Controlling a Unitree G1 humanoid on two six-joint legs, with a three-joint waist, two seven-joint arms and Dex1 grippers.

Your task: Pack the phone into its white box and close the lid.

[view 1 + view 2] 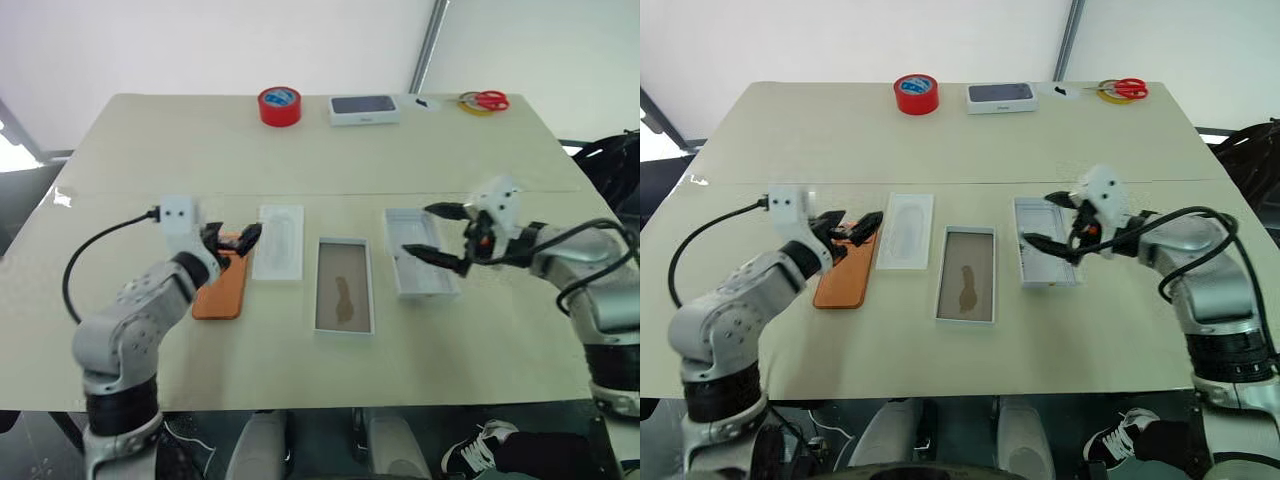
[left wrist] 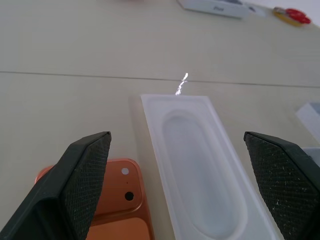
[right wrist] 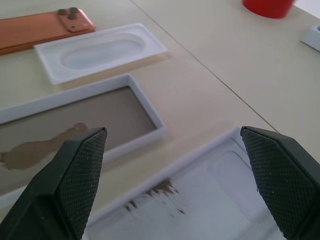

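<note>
The orange phone (image 1: 218,292) lies flat at the table's left, camera block (image 3: 71,14) at its far end. My left gripper (image 1: 238,240) hovers open over that far end, nothing between its fingers. Right of the phone lies a white insert (image 2: 200,160) with an oval recess. The white box (image 1: 345,333), with a stained brownish floor, sits at the centre. The lid (image 1: 428,287) lies to its right, white inside facing up. My right gripper (image 1: 422,232) hangs open just above the lid's far left part, empty.
Along the far edge stand a red tape roll (image 1: 280,106), a dark-topped white box (image 1: 365,109), and red-handled scissors on a yellow tape ring (image 1: 485,100). A seam (image 1: 330,193) crosses the table beyond the boxes. A black cable (image 1: 90,250) loops beside my left arm.
</note>
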